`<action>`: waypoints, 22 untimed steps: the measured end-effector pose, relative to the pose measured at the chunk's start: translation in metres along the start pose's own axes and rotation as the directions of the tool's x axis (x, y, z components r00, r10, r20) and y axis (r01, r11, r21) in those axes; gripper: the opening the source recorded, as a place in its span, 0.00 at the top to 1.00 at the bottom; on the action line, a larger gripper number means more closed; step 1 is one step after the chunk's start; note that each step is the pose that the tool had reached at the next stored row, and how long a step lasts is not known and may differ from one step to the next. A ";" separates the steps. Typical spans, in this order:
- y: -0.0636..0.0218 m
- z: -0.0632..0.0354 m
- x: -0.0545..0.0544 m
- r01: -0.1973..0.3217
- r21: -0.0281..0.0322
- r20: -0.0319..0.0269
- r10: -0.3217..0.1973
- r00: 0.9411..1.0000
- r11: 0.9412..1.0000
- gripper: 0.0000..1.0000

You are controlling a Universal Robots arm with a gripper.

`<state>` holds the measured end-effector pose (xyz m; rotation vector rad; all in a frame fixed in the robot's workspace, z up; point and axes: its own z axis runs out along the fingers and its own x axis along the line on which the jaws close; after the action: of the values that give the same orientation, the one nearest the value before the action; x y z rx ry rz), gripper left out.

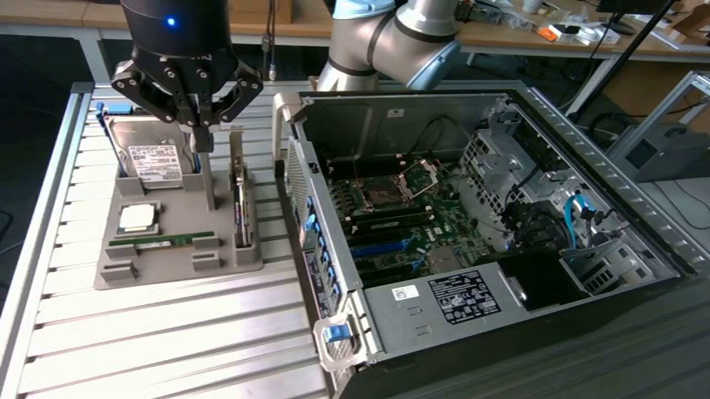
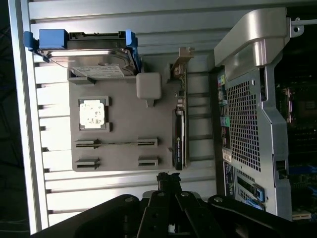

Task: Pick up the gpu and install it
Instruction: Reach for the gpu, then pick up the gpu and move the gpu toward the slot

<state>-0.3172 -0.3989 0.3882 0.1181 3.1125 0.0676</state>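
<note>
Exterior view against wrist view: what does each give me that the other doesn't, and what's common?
Exterior view: the motherboard inside the open computer case, plus the arm. Wrist view: the case's perforated end panel face-on. Both: the shut gripper over the grey holder, the gpu standing on edge in it, the hard drive, processor and memory stick.

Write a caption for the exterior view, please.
Shut fingers hover over the parts holder, gpu slotted beside the open case.
</note>
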 end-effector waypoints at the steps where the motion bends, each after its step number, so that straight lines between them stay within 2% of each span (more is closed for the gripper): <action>1: 0.0000 0.0000 0.001 0.000 0.000 0.000 0.000 1.000 1.000 0.90; 18: -0.0002 0.0000 0.003 0.000 0.000 0.000 0.000 1.000 1.000 0.90; 19: -0.0002 0.0001 0.003 0.000 0.000 0.000 0.000 1.000 1.000 0.89; 22: -0.0002 0.0000 0.003 0.000 0.000 0.000 0.000 1.000 1.000 0.71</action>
<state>-0.3199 -0.3989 0.3881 0.1180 3.1125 0.0676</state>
